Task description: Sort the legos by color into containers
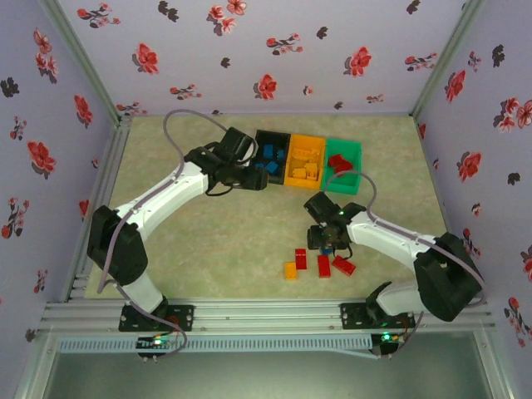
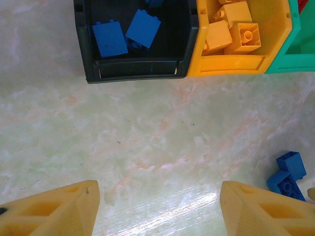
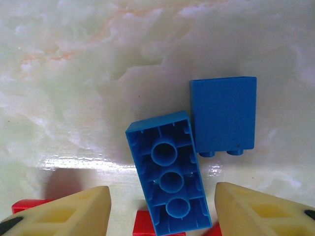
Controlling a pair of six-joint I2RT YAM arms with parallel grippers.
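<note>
An upturned blue brick is laid on the table just beside a second blue brick and is straddled, untouched, by the parted jaws of the right gripper. The left gripper is held wide and empty near the black bin, in which blue bricks are gathered.

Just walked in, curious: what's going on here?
Lego bricks are being sorted by color. Blue bricks lie in the black bin, orange-yellow ones in the orange bin, red ones in the green bin. The right gripper is open, its fingers either side of an upside-down blue brick on the table, not gripping it yet; a second blue brick lies beside. The left gripper is open and empty, near the black bin. Three red bricks and one orange brick lie loose nearby.
</note>
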